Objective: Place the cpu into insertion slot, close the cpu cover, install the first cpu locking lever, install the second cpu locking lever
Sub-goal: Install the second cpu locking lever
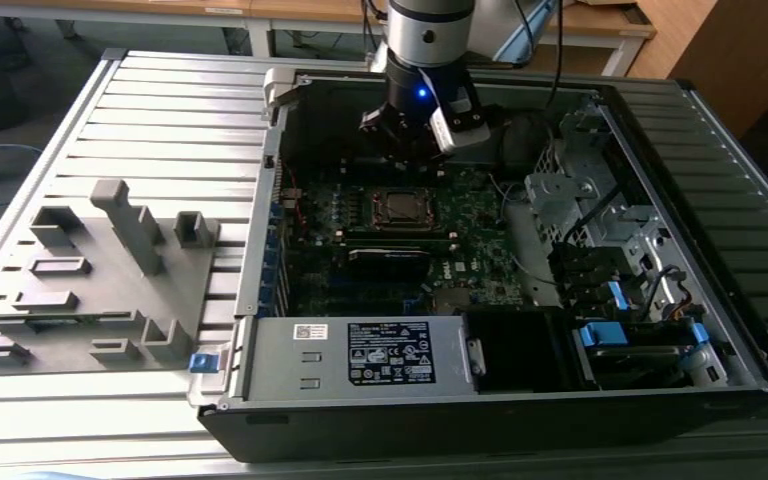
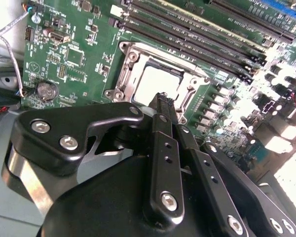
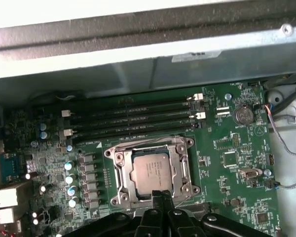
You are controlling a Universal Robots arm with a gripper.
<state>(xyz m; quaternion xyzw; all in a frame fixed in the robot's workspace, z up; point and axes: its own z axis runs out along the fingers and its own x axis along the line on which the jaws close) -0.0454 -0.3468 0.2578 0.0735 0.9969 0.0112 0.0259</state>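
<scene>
Cpu (image 3: 150, 172) seated flat in the insertion slot (image 3: 119, 190) at the motherboard's middle, cpu cover (image 3: 185, 143) framing it. Gripper (image 2: 164, 98) poised just above the socket's edge, fingers pressed together and empty, cpu lying directly ahead of the tips. Arm (image 1: 427, 40) reaching steeply down into the open case's far side.

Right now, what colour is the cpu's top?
Dull silver-grey; the cpu shows best in the first wrist view.

Tool (image 3: 161, 196) fingertips overlap cpu cover (image 3: 119, 178) near edge; tool body cut by frame edge.
</scene>
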